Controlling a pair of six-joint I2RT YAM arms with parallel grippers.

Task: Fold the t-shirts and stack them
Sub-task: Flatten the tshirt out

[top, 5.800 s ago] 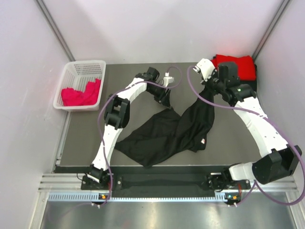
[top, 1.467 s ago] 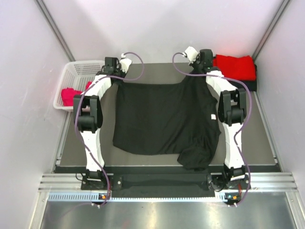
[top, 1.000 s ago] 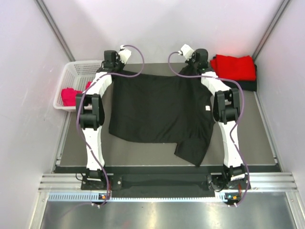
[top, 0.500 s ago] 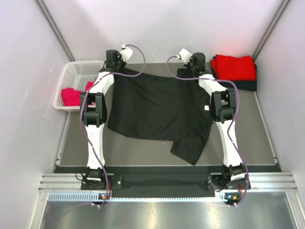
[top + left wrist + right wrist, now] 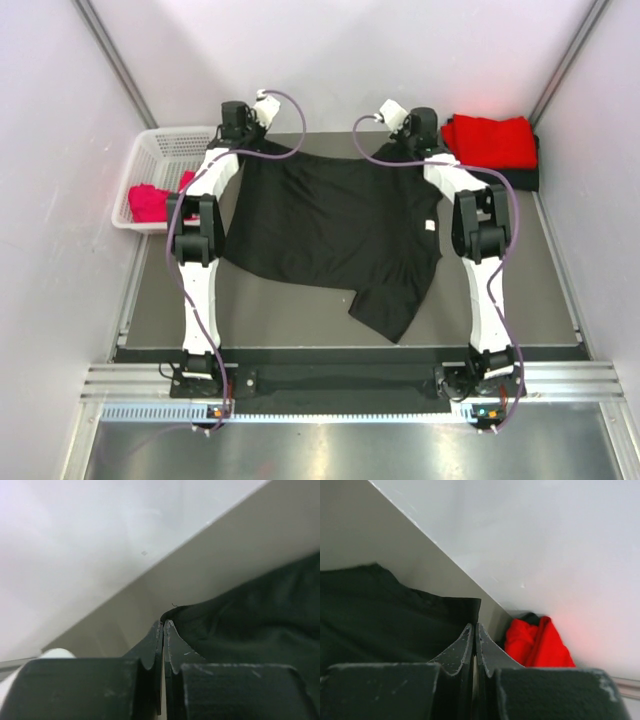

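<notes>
Large black t-shirt point(image 5: 330, 225) spread mostly flat over middle of dark surface point(image 5: 280, 325), top edge pulled straight along far side between the two arms. Small white tag point(image 5: 429, 225) on its right side, close to right arm point(image 5: 478, 230). Left part smooth, lower edge slanting down toward the right; lower right part bunched into a loose hanging fold pointing at near edge, not reaching it. Far left corner pinched in left jaws, fully closed in left wrist view, tips meeting on thin edge of black cloth. Far right corner clamped the same way in right jaws, closed tight in right wrist view with a flap of black fabric standing up at the tips. Both jaws at far edge of surface, near back wall, well apart from each other, left arm point(image 5: 200, 230) and right arm stretched out straight along either side of the shirt. Folded bright red t-shirt point(image 5: 490, 140) in far right corner, lying on a folded black t-shirt point(image 5: 522, 178) showing below it; red cloth also seen just beyond right jaws in right wrist view. White lattice basket point(image 5: 165, 140) at far left, beside surface, with crumpled pink-red t-shirt point(image 5: 152, 203) inside, left arm partly over its right rim from above.
</notes>
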